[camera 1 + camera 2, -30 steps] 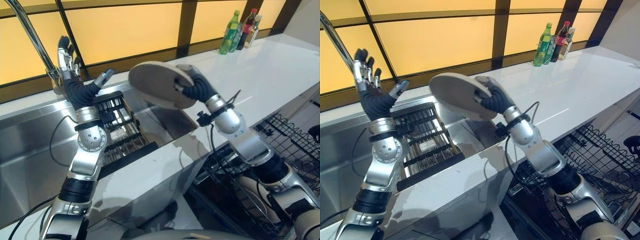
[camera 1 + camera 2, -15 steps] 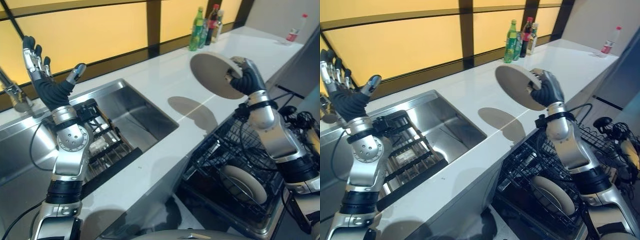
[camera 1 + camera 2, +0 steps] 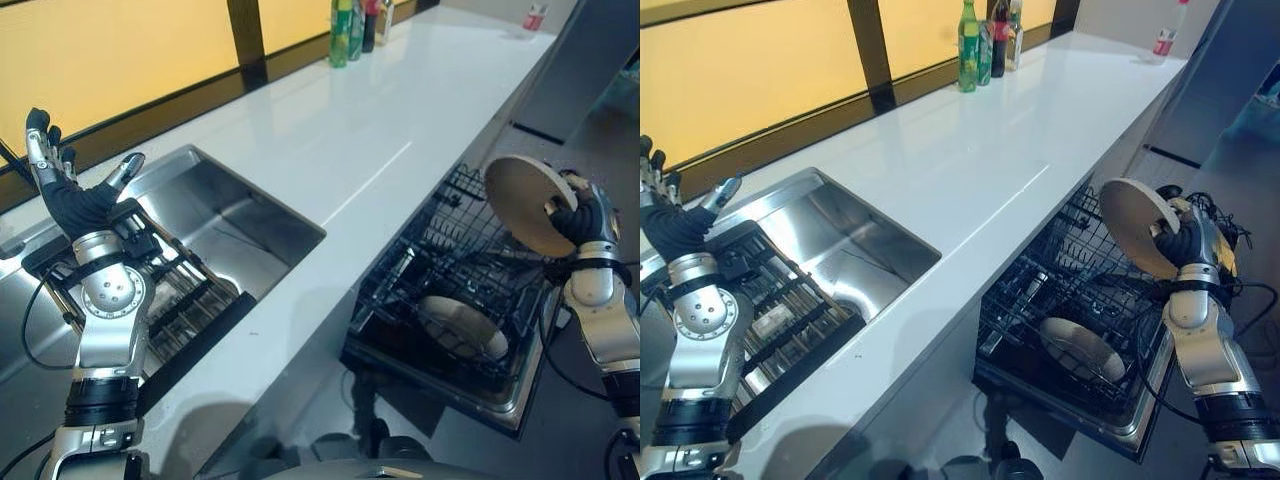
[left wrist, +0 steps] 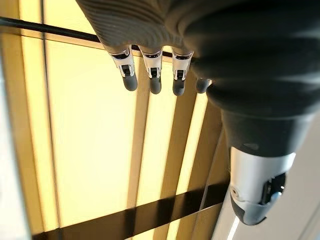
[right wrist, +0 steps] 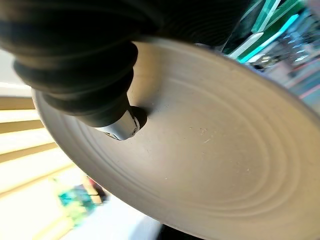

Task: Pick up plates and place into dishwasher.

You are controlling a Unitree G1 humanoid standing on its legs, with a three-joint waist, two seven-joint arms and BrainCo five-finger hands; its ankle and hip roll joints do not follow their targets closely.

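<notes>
The plate (image 3: 525,203) you carry is pinched in your right hand (image 3: 584,216), held on edge in the air above the dishwasher rack (image 3: 440,290), where a second plate (image 3: 463,326) already lies. Your left hand (image 3: 62,183) is raised over the sink (image 3: 240,215), fingers straight and spread, holding nothing.

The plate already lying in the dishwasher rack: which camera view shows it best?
The left eye view shows the racked plate best: its bright oval face is visible among the wires of the dishwasher rack. In the right eye view the same plate appears darker and partly crossed by wires. The wrist views show other things instead.
</notes>
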